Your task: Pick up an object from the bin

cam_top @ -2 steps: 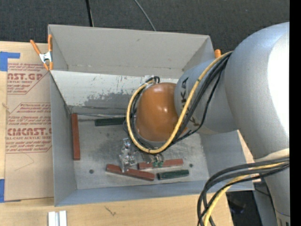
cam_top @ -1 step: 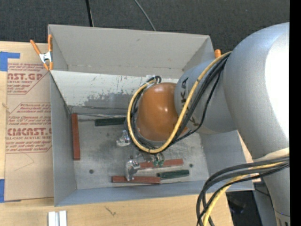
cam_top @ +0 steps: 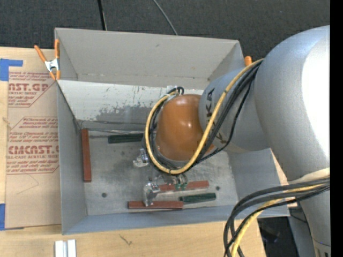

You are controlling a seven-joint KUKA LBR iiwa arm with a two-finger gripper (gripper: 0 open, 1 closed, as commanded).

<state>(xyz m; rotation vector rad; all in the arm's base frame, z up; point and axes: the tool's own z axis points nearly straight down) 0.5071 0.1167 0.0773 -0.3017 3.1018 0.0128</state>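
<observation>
My gripper [cam_top: 146, 174] hangs low over the bin's floor, below the orange dome, and stands open. One metal fingertip [cam_top: 141, 159] is near the middle of the floor, and the other sits close to the front wall. Only bare floor shows between them. The front fingertip is right above the left part of a flat red-brown stick [cam_top: 156, 204] lying along the front wall; whether they touch I cannot tell. A shorter red stick [cam_top: 192, 186] and a dark green stick [cam_top: 199, 198] lie just right of that fingertip.
A long red-brown stick [cam_top: 86, 155] lies along the left wall. A dark green stick [cam_top: 125, 138] lies near the back wall, partly under the dome. The arm and its cables cover the right half of the bin.
</observation>
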